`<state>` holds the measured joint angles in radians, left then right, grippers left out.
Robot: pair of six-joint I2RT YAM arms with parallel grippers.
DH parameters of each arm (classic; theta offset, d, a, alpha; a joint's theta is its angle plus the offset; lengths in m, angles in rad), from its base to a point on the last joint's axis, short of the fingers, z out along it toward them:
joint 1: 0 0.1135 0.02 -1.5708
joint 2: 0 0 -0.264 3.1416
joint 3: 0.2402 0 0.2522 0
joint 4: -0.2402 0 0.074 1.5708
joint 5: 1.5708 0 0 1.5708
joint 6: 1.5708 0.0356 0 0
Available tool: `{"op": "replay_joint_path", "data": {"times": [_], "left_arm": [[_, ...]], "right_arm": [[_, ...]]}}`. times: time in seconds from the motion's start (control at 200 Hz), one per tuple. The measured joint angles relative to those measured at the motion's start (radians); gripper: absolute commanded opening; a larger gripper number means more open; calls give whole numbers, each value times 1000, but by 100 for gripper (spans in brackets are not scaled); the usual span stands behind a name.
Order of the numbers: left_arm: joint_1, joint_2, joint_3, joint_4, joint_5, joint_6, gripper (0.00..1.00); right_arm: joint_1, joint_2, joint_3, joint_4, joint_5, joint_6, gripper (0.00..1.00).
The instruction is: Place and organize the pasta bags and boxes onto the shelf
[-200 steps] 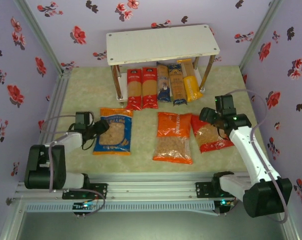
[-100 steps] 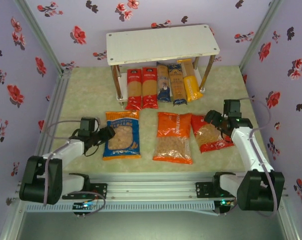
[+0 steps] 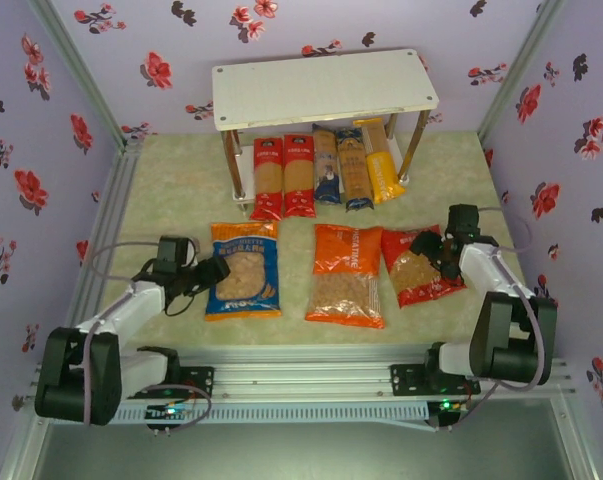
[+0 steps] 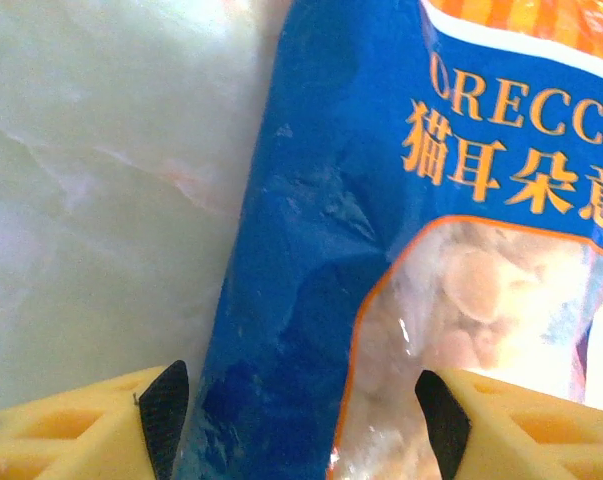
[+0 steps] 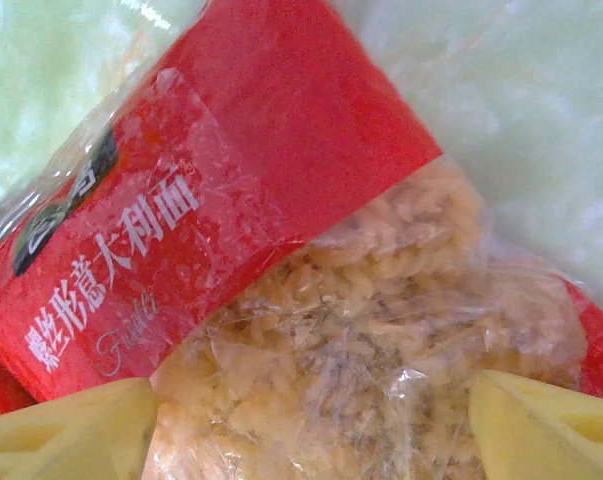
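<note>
Windows of tan pasta on blue bag (image 3: 246,285), under parted left gripper (image 3: 213,270), and red bag (image 3: 414,277), under parted right gripper (image 3: 429,246), before shelf (image 3: 321,90).

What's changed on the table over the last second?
The left gripper moved right and the blue bag slid right with it. The right gripper came down over the red bag. Neither has closed. Orange bag, spaghetti packs, shelf unmoved.

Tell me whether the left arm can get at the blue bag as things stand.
Probably yes. The left gripper is already at the blue bag's left edge. Its jaws stand apart with that edge between them, and nothing lies on the bag or in the way.
</note>
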<state>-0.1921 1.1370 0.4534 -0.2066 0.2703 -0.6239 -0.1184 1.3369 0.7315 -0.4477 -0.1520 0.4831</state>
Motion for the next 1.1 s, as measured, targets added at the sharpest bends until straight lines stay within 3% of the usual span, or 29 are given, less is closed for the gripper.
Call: {"op": "replay_joint_path", "data": {"times": [0.345, 0.935, 1.1], "left_arm": [[0, -167, 136, -192, -42, 72, 68], [-5, -155, 145, -213, -31, 81, 68], [-13, -154, 148, -212, -26, 82, 68]], "right_arm": [[76, 25, -13, 32, -40, -4, 80], [307, 32, -32, 94, -25, 56, 78], [383, 40, -31, 97, 0, 68, 83]]}}
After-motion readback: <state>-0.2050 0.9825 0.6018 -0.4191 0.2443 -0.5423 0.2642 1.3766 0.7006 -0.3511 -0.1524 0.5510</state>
